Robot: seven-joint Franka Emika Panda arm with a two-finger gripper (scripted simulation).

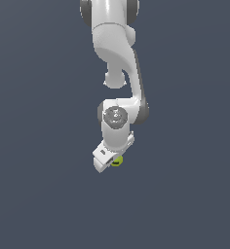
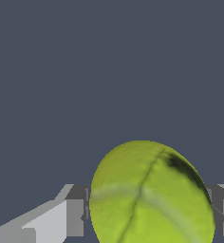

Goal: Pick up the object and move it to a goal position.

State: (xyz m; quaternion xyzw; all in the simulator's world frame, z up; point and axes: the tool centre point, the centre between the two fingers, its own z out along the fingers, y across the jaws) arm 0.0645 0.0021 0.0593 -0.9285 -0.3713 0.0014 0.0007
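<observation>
Item: your ball (image 2: 149, 194), yellow-green, pale seam, dark streak near one edge; held between the fingers (image 2: 75, 217) of your white hand (image 2: 149, 216).

Arm (image 1: 118, 73) downward, fingers (image 2: 75, 217) apart

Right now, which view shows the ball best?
The wrist view: the yellow-green ball fills the lower frame between the gripper fingers, its dark mark clear. The exterior view shows only a small yellow-green sliver mostly hidden behind the gripper.
</observation>
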